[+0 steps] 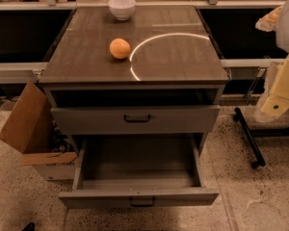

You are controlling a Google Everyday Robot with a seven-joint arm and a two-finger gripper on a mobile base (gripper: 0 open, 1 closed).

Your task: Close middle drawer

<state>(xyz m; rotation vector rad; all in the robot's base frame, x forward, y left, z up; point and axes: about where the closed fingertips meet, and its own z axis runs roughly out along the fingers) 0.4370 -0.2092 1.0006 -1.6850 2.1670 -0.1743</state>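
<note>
The middle drawer (138, 197) is pulled far out of the grey cabinet. It has a short flat front, a small black handle (142, 202), and a deep box that holds nothing I can see. Above it, the taller-fronted top drawer (135, 120), with a wider black handle, stands slightly out. The lowest drawer is hidden under the open one. My gripper (277, 100) hangs at the right edge of the view. It is beside the cabinet and higher than the cabinet top, well apart from both drawer fronts.
An orange (120, 48) and a white bowl (122, 7) sit on the cabinet top (173, 57). An open cardboard box (29, 129) stands on the floor at the left. A black wheeled stand leg (249, 137) lies on the floor at the right.
</note>
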